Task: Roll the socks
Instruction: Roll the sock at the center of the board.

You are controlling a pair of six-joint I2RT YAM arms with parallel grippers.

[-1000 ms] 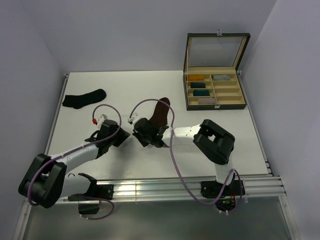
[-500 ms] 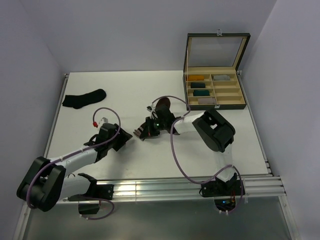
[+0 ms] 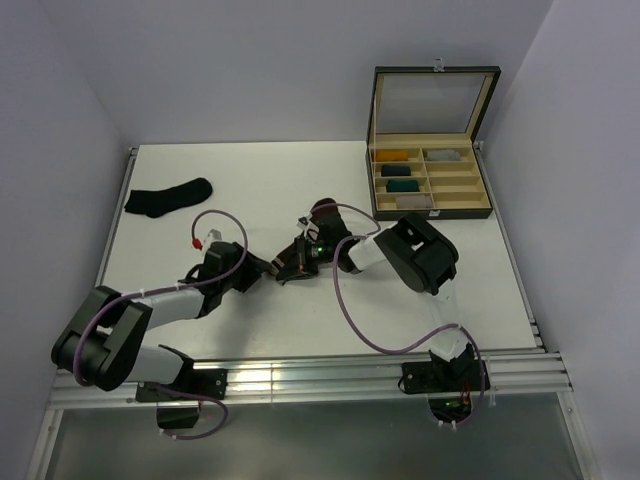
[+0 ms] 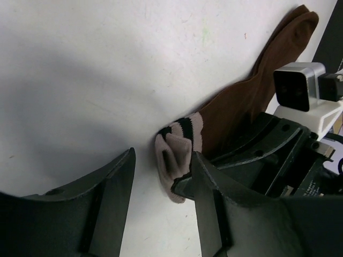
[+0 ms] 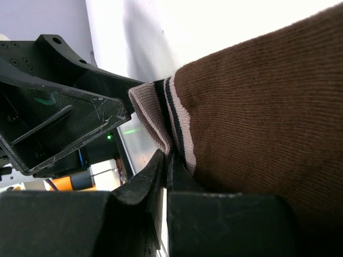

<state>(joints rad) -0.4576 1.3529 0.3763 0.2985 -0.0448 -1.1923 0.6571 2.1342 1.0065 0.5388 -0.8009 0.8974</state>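
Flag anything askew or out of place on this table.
The brown sock has its striped cuff crumpled into a fold, pinched in the shut right pincer, with the left pincer open close by. The black sock lies flat and alone at far left.

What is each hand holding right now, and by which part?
The right hand pinches the brown sock by its striped cuff. The left hand stands open beside that cuff, gripping nothing.
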